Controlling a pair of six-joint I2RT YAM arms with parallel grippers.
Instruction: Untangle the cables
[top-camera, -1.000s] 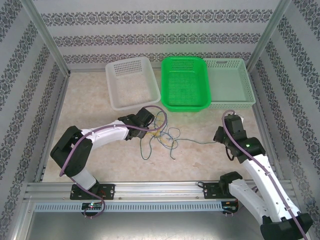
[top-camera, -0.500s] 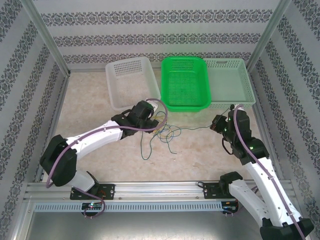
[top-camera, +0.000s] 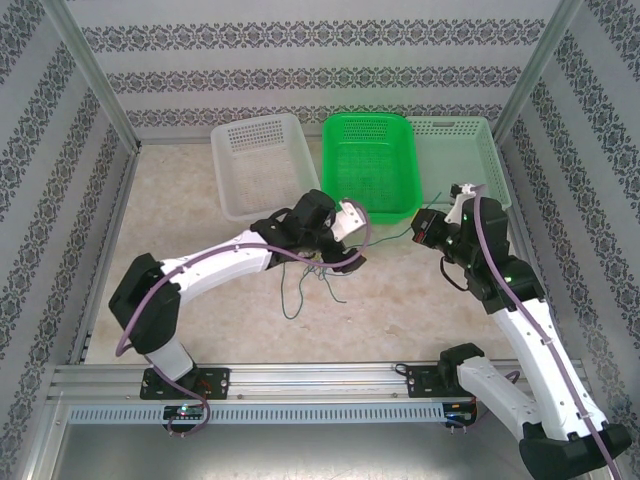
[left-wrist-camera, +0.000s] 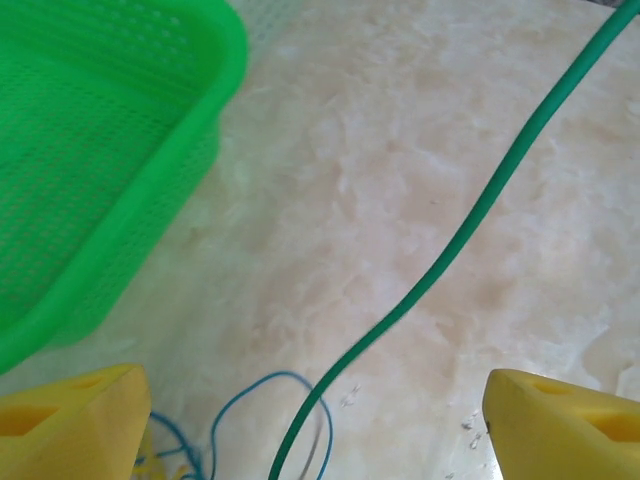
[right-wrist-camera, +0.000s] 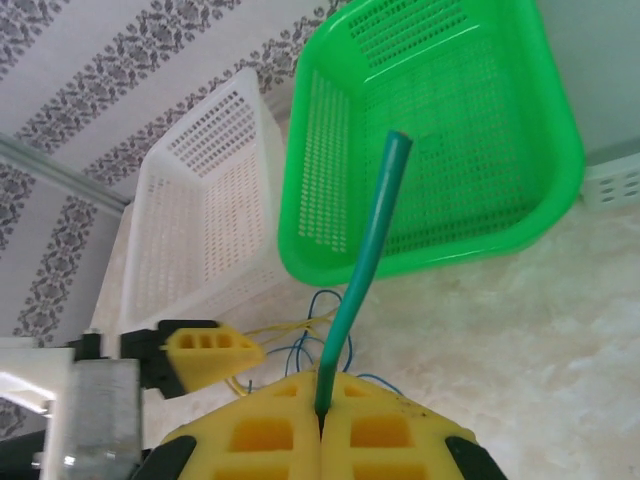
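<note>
If you pull the green cable (right-wrist-camera: 365, 270) hard, it may slip from the grip or drag the whole knot of cables (top-camera: 312, 268) along, since nothing pins the knot. Your right gripper (right-wrist-camera: 320, 418) is clenched on that green cable close to its end. Your left gripper (left-wrist-camera: 318, 415) stands wide apart, grasping nothing, with the green strand passing between its fingers. The knot lies mid-bench, just short of the green basket (top-camera: 370, 165).

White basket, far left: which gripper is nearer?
Left. The left gripper is just off the near right corner of the white basket; the right gripper is by the near right corner of the green basket.
</note>
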